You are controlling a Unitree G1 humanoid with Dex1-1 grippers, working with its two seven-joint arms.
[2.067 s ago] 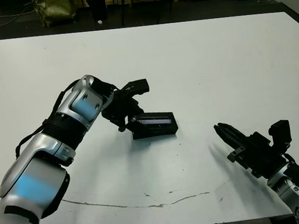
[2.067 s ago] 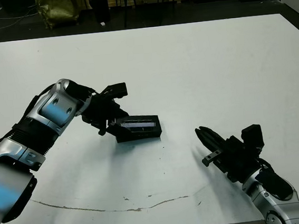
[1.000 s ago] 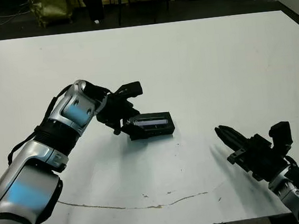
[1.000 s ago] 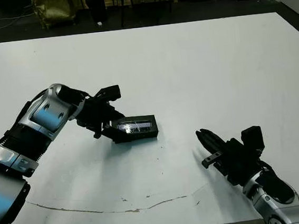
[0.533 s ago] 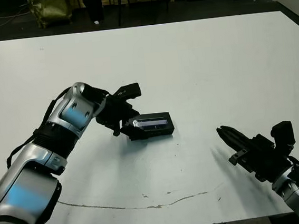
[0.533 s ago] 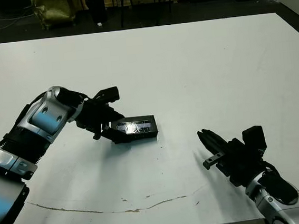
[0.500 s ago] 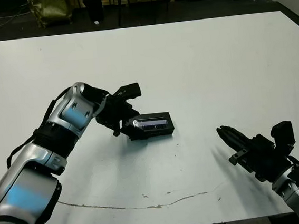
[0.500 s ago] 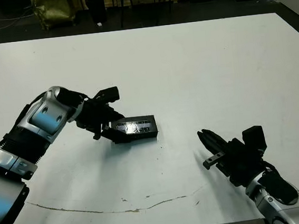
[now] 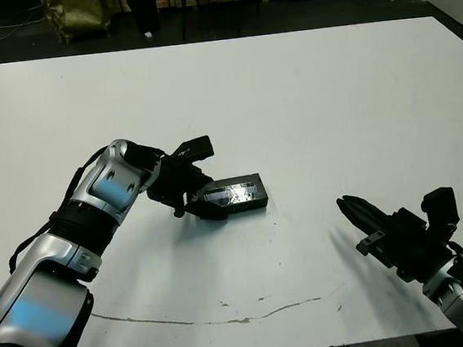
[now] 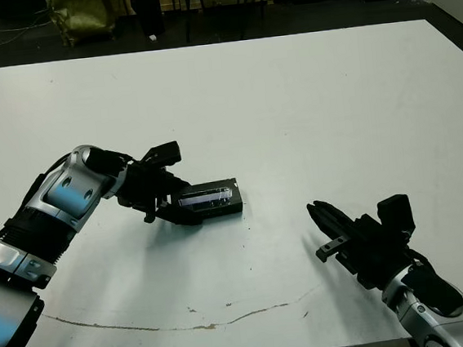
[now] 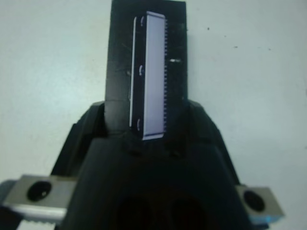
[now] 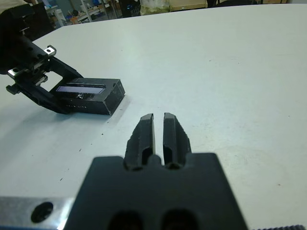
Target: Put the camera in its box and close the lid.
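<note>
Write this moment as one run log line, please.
lid: on box, flat on table | left gripper: at lid's end | right gripper: shut, apart

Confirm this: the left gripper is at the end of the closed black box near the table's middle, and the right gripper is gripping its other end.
Wrong on the right gripper. It sits apart from the box, over bare table, its fingers together and holding nothing, as the right wrist view shows. The rest stands: the left gripper is at the end of the box, whose lid is on.

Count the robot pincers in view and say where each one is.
2. The left pincer is at the near-left end of the lid, mid-table. The right pincer hovers over bare table to the right, touching nothing.
</note>
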